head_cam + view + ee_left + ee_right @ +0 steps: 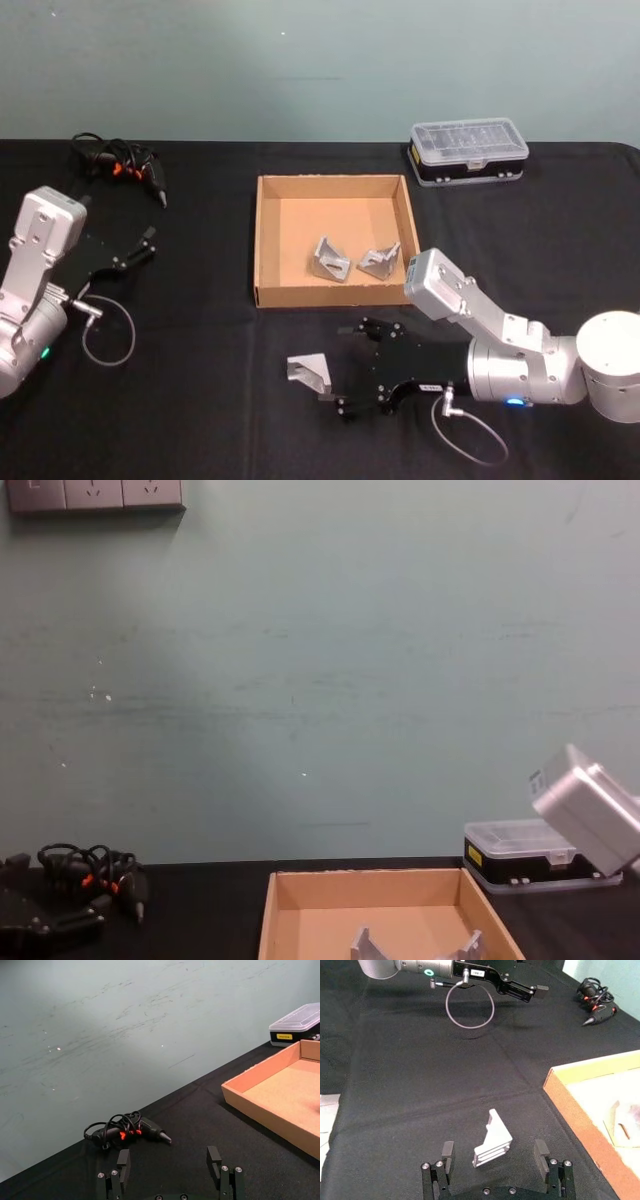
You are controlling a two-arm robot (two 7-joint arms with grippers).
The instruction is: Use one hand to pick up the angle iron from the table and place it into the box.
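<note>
1. The right gripper [342,367] sits low over the table [200,400], in front of the box [330,296], pointing toward the robot's left.
2. Its jaws stand wide apart and hold nothing.
3. The angle iron [492,1146] lies on the black table just ahead of that gripper. In the right wrist view it lines up with the gap between the 2 fingers [447,1152], and neither one touches it.
4. I'd say the step in hand is the approach for the pick. The grasp itself is not yet made.
5. The next move calls for a short push forward so the fingers flank the bracket, then a firm close on it. After that comes a lift high enough to clear the box's near wall, and a carry back over it.
6. Inside the box there are already 2 similar brackets [330,258], so the drop should aim for bare cardboard.
7. The left gripper [138,250] rests off at the robot's left with its jaws wide and empty, near a corded tool [120,160].
8. A black case [468,152] sits beyond the box, well clear of the work.
</note>
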